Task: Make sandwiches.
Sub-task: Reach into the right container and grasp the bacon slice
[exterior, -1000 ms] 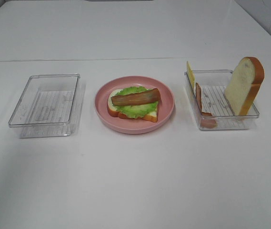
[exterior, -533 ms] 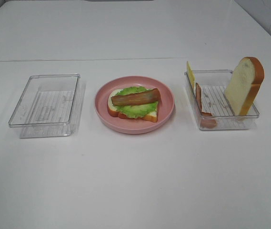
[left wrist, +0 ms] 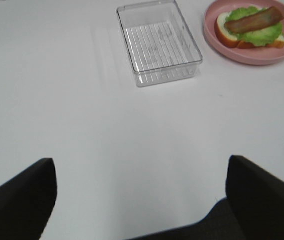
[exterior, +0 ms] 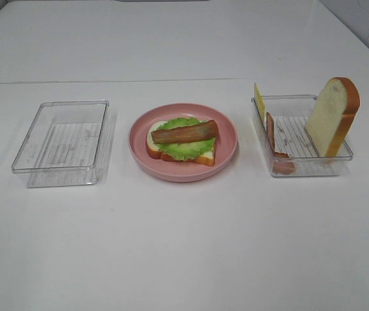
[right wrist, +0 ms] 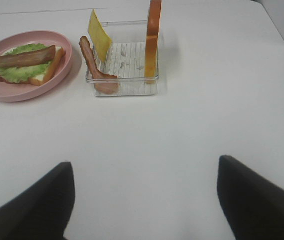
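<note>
Nothing on the table had shifted since the earlier frame. The left gripper (left wrist: 139, 160) and right gripper (right wrist: 144, 161) hung wide open over the near table (exterior: 184, 246), holding nothing. Beyond, at centre, the sandwich (exterior: 181, 141) lay on the pink plate (exterior: 226, 152): white bread, ruffled lettuce, one bacon strip on top. In the right tray (exterior: 301, 170) a bread slice (exterior: 332, 116) stood upright.

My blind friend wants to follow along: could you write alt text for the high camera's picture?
A pink plate in the middle holds a half-built sandwich: bread slice, lettuce, bacon strip on top. Left of it sits an empty clear tray; the clear tray on the right holds an upright bread slice, a second bacon strip and a cheese square.
</note>
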`<state>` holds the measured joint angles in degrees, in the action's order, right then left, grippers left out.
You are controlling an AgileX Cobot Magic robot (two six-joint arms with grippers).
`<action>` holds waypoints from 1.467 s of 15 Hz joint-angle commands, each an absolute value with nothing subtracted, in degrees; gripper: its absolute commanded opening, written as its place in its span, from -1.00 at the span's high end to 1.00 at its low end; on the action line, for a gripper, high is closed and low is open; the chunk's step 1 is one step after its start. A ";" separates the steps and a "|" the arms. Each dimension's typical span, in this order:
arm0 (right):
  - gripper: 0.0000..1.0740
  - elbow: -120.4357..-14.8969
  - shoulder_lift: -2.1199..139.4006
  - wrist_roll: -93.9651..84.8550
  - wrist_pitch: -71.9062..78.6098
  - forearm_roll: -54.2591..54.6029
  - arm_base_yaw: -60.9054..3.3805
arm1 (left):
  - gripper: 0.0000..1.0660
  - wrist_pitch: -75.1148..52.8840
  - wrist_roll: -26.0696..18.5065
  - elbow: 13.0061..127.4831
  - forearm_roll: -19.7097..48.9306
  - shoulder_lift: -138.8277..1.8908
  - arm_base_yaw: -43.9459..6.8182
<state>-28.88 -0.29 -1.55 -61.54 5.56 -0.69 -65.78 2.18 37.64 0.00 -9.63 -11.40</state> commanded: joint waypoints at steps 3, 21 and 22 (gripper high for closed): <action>-0.39 -30.31 7.45 -1.72 -52.94 5.16 -0.34 | -0.64 -64.92 2.06 37.47 -1.38 1.32 -11.34; -0.39 -66.41 82.45 -15.24 -47.96 21.03 -0.52 | -0.64 -59.87 3.55 28.53 -2.29 1.49 -11.34; -0.39 -68.98 85.83 -15.24 -49.85 20.63 -1.66 | -0.64 -59.87 3.55 28.53 -2.12 1.49 -11.34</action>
<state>-68.41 85.31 -14.09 -48.70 20.40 -1.60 -60.56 3.15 28.71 -2.46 0.34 -11.40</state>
